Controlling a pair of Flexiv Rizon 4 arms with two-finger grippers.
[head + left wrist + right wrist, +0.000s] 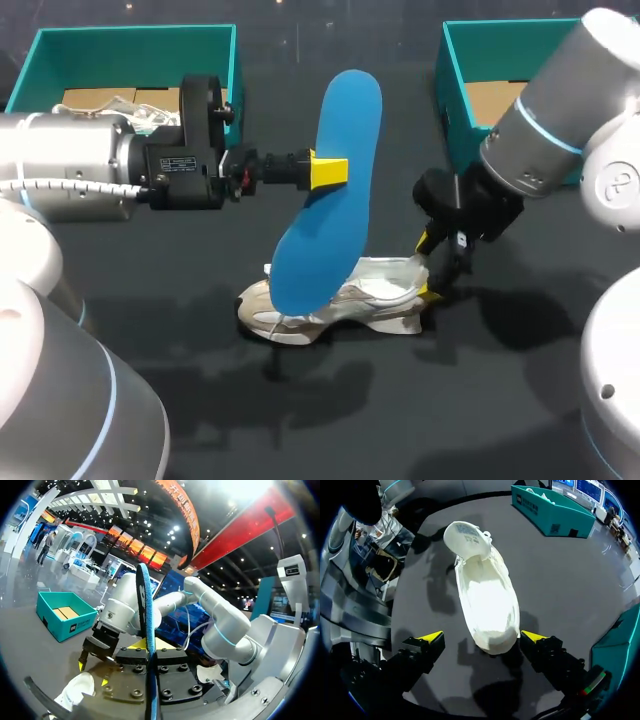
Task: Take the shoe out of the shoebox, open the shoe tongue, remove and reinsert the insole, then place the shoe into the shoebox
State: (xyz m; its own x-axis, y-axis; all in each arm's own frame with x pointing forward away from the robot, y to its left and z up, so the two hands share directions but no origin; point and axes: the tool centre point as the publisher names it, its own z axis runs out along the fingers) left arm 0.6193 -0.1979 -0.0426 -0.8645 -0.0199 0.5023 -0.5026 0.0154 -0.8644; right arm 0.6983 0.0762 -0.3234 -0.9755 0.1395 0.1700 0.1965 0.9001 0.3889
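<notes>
Blue insole (335,190) is out of the shoe (375,295) and hangs nearly upright over it, pinched at its edge by the left gripper (328,172). The shoe lies on the table (520,390), in neither box (455,70) (both stand well behind it). The right gripper (482,636) is spread, with its tips either side of the heel and not clamping it.

Reinsertion looks like the step in hand. I would close the right gripper on the heel first so the shoe cannot skid. Then I would lower the insole's broad end into the opening and slide it toward the toe, gently, since it will likely flex.

Only the right wrist view shows the opening wide, with the tongue apparently folded forward. Only the left wrist view shows the insole edge-on, straight between the fingers.
</notes>
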